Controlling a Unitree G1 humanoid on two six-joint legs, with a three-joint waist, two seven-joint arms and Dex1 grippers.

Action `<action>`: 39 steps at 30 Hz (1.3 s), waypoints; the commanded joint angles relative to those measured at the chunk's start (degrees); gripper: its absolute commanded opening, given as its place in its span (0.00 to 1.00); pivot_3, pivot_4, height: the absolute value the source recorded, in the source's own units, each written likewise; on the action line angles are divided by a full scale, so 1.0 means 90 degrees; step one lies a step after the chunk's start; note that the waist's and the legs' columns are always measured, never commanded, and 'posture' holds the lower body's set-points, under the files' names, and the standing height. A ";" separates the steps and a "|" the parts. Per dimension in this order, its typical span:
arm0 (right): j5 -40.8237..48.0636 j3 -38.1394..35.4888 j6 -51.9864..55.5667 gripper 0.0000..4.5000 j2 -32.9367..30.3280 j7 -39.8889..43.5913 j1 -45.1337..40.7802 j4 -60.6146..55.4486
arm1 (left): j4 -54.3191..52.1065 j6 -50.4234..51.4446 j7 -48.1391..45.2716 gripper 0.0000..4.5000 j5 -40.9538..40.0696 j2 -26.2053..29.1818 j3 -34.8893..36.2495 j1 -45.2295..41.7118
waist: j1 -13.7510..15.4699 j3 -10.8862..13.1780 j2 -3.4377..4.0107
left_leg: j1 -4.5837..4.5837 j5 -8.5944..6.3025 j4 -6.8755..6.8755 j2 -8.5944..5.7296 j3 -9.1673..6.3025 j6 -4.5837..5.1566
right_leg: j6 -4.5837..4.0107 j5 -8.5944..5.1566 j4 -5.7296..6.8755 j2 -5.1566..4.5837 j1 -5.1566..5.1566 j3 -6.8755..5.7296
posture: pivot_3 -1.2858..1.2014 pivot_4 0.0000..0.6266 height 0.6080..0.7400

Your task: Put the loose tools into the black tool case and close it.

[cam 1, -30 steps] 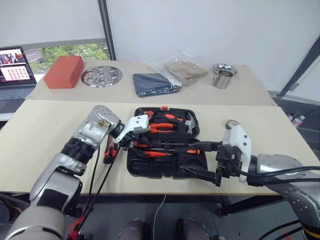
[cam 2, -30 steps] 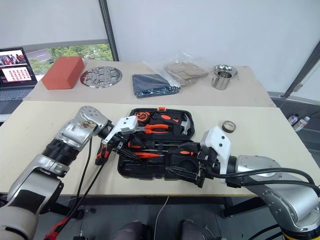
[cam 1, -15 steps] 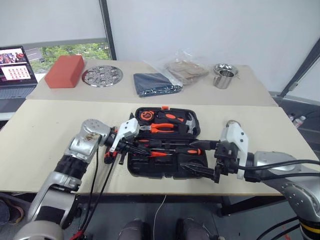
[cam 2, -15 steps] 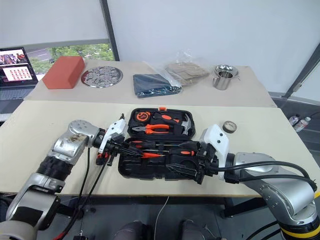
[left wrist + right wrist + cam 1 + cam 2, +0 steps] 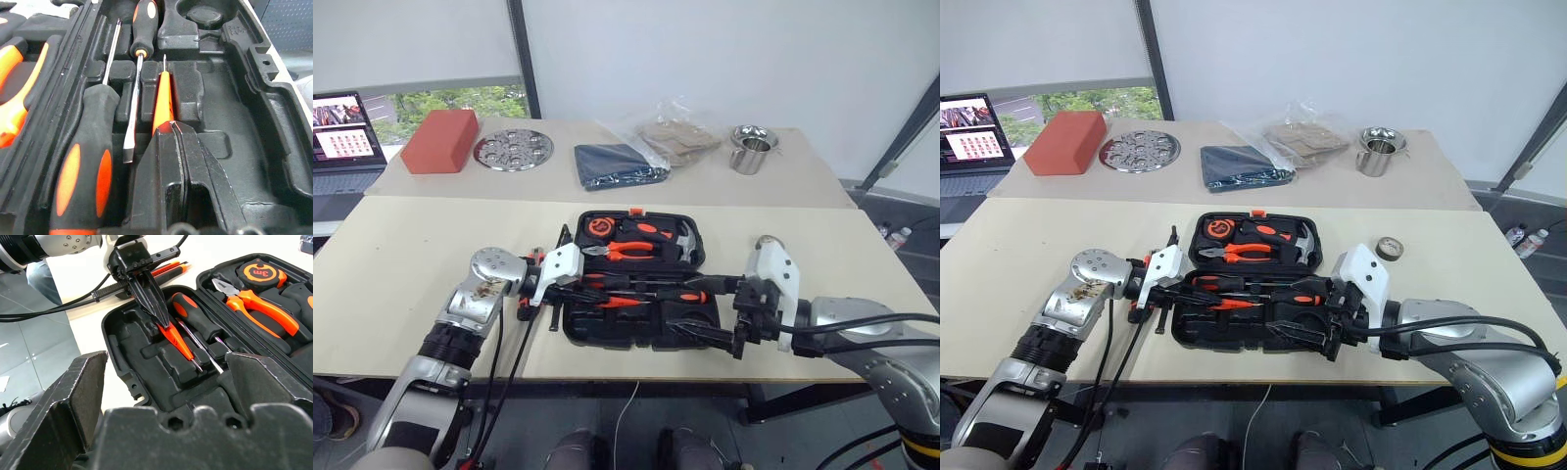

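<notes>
The black tool case (image 5: 607, 331) lies open on the near table. Two orange-and-black screwdrivers (image 5: 80, 166) (image 5: 144, 19) and the red tester screwdriver (image 5: 163, 95) lie in its tray slots. My left gripper (image 5: 164, 322) is shut, and its tips rest on the tester's handle end. At the case's front right corner my right gripper (image 5: 710, 313) stands open over the tray's edge. The utility knife (image 5: 168, 268) lies on the table left of the case, under my left arm. The grey tape roll (image 5: 1389, 247) sits to the right of the case.
Pliers, hammer and tape measure (image 5: 599, 226) sit in the lid half. The back table holds a red block (image 5: 438, 139), a metal disc (image 5: 513, 149), a folded blue cloth (image 5: 617, 162), a plastic bag (image 5: 671, 137) and a metal cup (image 5: 749, 149). A laptop (image 5: 342, 137) is far left.
My left gripper went from open above the case's left side to shut, and stayed at about the same height. The right gripper stayed put.
</notes>
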 commanded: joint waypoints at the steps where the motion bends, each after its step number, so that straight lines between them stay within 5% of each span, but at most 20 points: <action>1: 0.0095 -0.0111 -0.0078 1.00 -0.0014 -0.0018 0.0056 -0.0163 | 0.0198 -0.0093 0.0070 0.01 0.0085 -0.0046 -0.0027 -0.0056 | 0.0004 -0.0001 0.0000 | 0.0000 0.0000 0.0000 0.0000 0.0000 0.0000 | 0.0000 0.0000 0.0000 0.0000 0.0001 0.0000 | 0.52 0.24 0.95; 17: 0.0203 -0.0157 -0.0041 1.00 -0.0044 0.0014 0.0006 -0.0050 | -0.0330 0.0069 -0.0087 0.01 -0.0215 -0.0063 0.0055 0.0017 | -0.0005 -0.0004 0.0002 | 0.0003 -0.0001 0.0000 0.0001 -0.0001 0.0000 | -0.0001 0.0005 0.0000 0.0000 0.0002 0.0000 | 0.52 0.24 0.95; 29: 0.0295 -0.0140 0.0015 1.00 -0.0012 -0.0098 -0.0006 -0.0051 | 0.1034 -0.1055 0.0346 0.01 0.0564 -0.0255 -0.0216 -0.0184 | 0.0004 -0.0008 0.0007 | 0.0007 -0.0001 0.0000 0.0001 -0.0001 0.0002 | 0.0001 0.0007 -0.0003 -0.0003 0.0006 0.0001 | 0.52 0.24 0.95; 39: 0.0441 -0.0157 0.0001 1.00 0.0006 -0.0183 0.0008 -0.0050 | 0.0348 0.0195 0.0207 0.01 -0.0254 -0.0210 0.0275 -0.0115 | -0.0003 -0.0018 0.0020 | 0.0005 -0.0006 0.0000 0.0001 -0.0001 0.0010 | 0.0002 0.0007 -0.0005 -0.0004 0.0006 0.0001 | 0.52 0.24 0.95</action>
